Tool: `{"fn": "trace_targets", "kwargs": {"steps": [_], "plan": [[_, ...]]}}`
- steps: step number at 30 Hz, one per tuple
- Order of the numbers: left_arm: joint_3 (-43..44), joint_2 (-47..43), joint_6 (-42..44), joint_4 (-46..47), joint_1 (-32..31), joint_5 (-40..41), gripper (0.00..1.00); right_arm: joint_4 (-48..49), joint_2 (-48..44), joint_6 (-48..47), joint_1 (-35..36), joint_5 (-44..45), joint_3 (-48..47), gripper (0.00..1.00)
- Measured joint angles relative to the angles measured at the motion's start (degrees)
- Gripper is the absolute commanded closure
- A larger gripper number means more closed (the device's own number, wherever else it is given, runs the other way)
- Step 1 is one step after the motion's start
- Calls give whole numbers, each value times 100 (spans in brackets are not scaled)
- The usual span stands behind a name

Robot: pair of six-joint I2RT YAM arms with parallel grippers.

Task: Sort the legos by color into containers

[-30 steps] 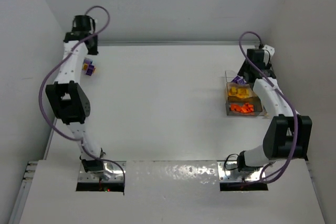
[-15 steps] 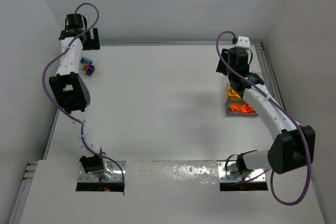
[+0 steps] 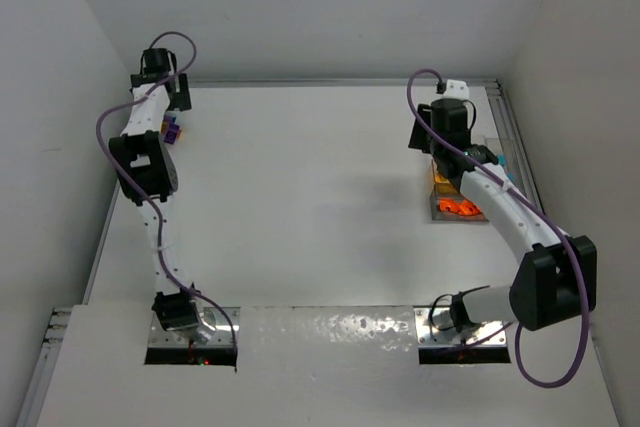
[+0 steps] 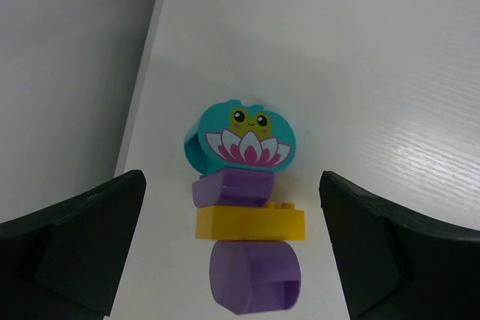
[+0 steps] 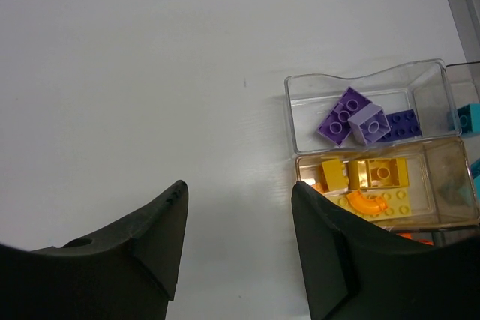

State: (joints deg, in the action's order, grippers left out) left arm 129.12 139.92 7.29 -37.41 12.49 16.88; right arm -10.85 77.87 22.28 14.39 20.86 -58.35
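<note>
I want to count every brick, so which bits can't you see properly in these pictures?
Orange bricks, right wrist view: hidden behind the right gripper's finger; only a sliver shows.
Teal bricks, right wrist view: cut off by the right edge.
Containers, top view: mostly covered by the right arm.
Left brick pile, top view: too small to count, partly behind the left arm.

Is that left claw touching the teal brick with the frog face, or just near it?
Apart. The left wrist view shows the left gripper open, its fingers wide of the teal brick, bare table on both sides.
</note>
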Motion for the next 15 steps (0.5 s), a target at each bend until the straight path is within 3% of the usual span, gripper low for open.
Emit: {"fn": "trace_targets", "kwargs": {"steps": [4,9,15], "plan": [[2,186,4,85,22,210,6,-17,7,20,0,-17,0,43],[-28,321,-35,70,48,192,28,-92,125,22,9,-33,-76,43],[-184,323,-157,74,68,72,43,-168,254,15,61,-31,-221,42]]}}
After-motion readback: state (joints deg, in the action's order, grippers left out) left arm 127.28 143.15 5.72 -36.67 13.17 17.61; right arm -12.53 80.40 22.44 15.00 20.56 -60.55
